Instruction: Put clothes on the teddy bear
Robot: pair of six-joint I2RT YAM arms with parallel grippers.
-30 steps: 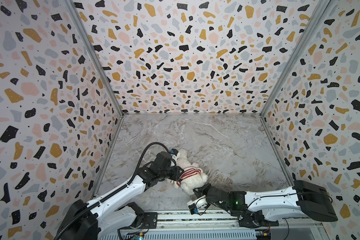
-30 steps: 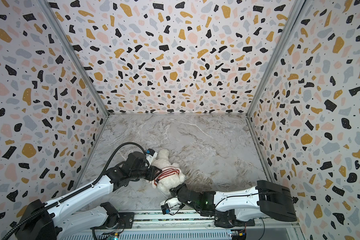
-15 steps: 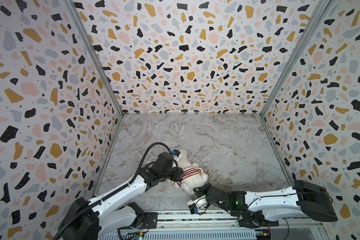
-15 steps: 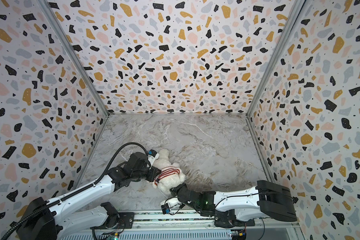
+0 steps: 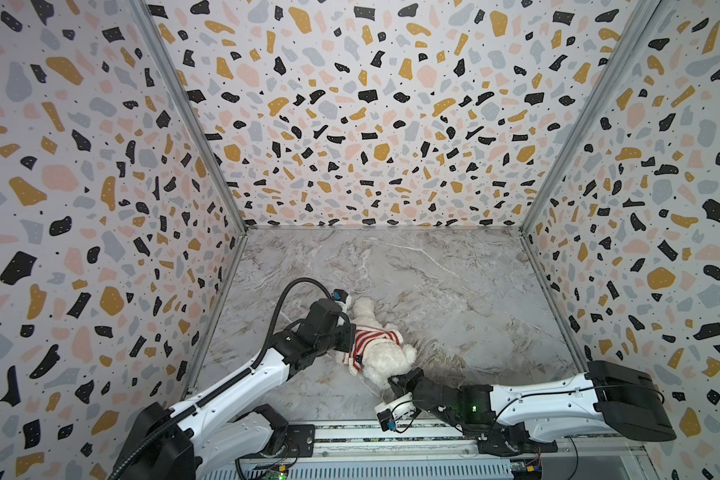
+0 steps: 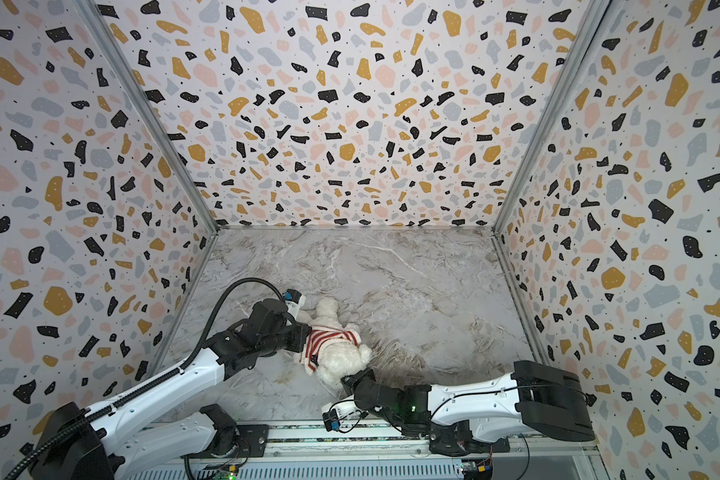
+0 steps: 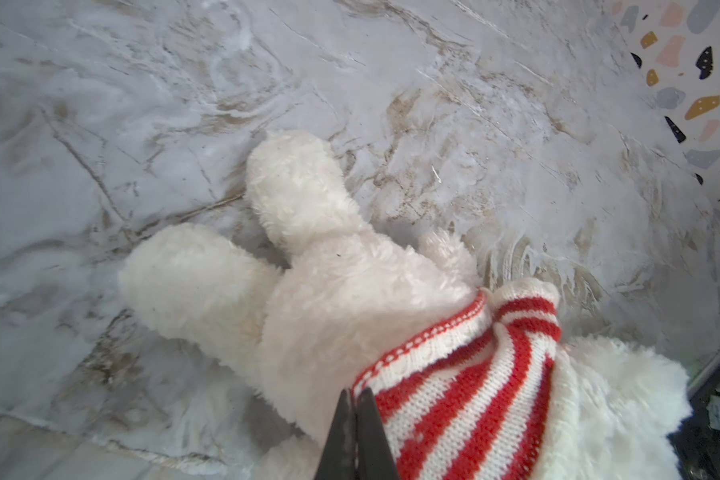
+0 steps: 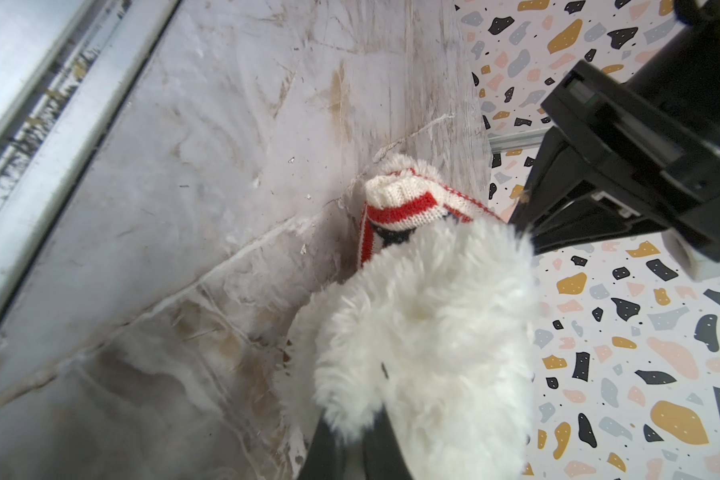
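The teddy bear (image 5: 385,360) lies on the marble tabletop (image 5: 441,282), near the front edge and a little left of the middle. The striped top (image 7: 470,395) is on its chest but bunched high, leaving the lower body and both legs bare.

The left pincer (image 7: 355,401) is clenched on the hem of that top, right at the red-stitched rim. The right pincer (image 5: 394,379) is closed on white fluff at what looks like the head end, grasping the bear.

To my eye the job now is drawing the hem down toward the legs. It wants a slow, low pull along the body while the right side anchors the head, so the bear does not simply slide. The pinch catches only the knit's very edge, so a jerk could slip it free. Whether the arms are fully through the sleeves I cannot tell.
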